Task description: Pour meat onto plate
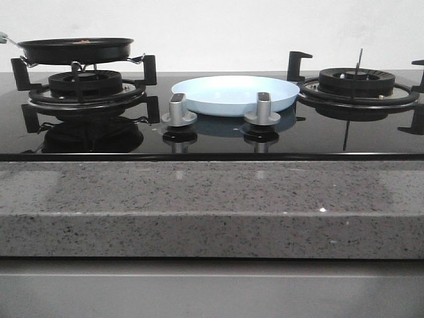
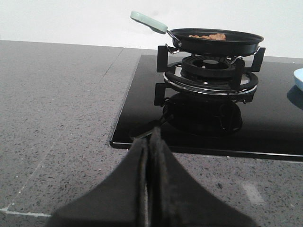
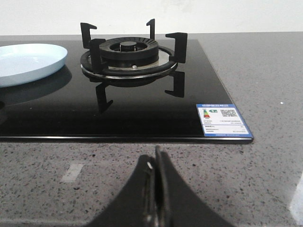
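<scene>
I stand at a grey speckled stone counter [image 1: 212, 205] with a glossy black glass hob [image 1: 212, 136] set into it, and a plain pale wall [image 1: 212, 30] behind. The hob mirrors what sits on it. My left hand [image 2: 149, 182] hangs low over the bare counter in front of the hob's left corner, its fingers pressed together on nothing. My right hand [image 3: 155, 189] does the same in front of the right corner, closed and empty.

The pan [image 1: 76, 50] rests on the left burner [image 1: 86, 89], its pale green handle [image 2: 149, 21] pointing left and away from the hob. The meat [image 2: 208, 36] lies in it as a thin reddish-brown heap towards the far side. The plate [image 1: 235, 95] sits flat on the glass between the two burners, just behind the two silver knobs [image 1: 179, 109], and looks bare. The right burner [image 3: 128, 56] carries nothing. A blue and white label [image 3: 222, 120] is stuck at the hob's front right corner
</scene>
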